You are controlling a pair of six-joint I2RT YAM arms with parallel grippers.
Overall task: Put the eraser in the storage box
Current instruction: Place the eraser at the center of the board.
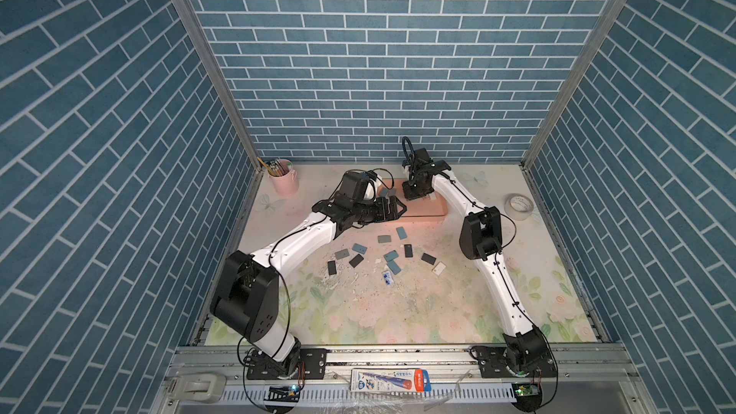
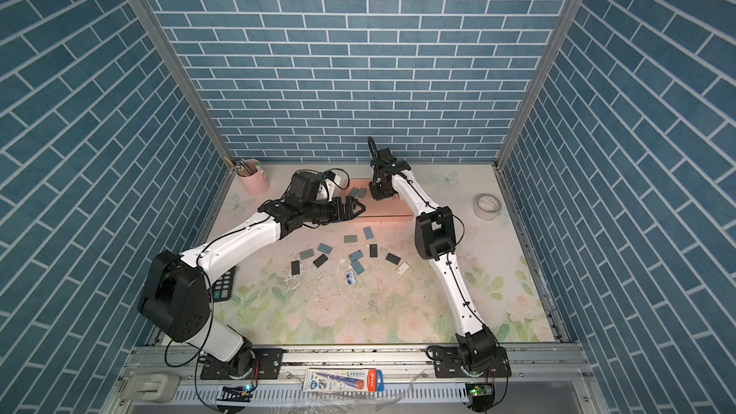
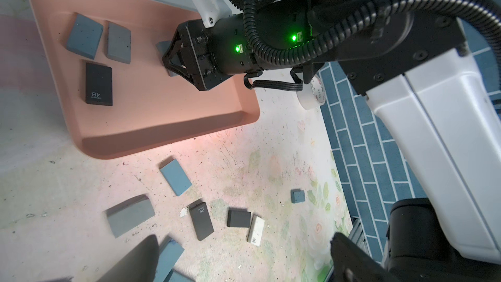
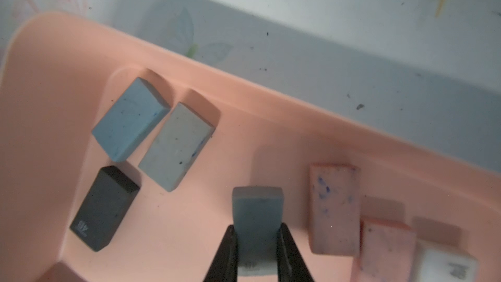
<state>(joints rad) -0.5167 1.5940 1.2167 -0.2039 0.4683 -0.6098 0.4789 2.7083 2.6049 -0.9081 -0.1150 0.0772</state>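
The storage box (image 1: 423,213) is a salmon-pink shallow tray at the back of the table, also in the right wrist view (image 4: 54,99). My right gripper (image 4: 257,242) is shut on a blue-grey eraser (image 4: 257,210), held low over the box floor. Several erasers lie inside: blue (image 4: 130,118), grey (image 4: 176,145), black (image 4: 104,207) and pinkish ones (image 4: 333,207). My left gripper (image 3: 244,248) is open and holds nothing; in both top views it hovers at the box's near left edge (image 1: 398,209). Several loose erasers (image 1: 401,232) are scattered on the mat in front of the box.
A pale pink pencil cup (image 1: 283,178) stands at the back left. A roll of tape (image 1: 518,206) lies at the right. A calculator (image 2: 224,284) sits under the left arm. Eraser crumbs (image 1: 330,280) litter the floral mat.
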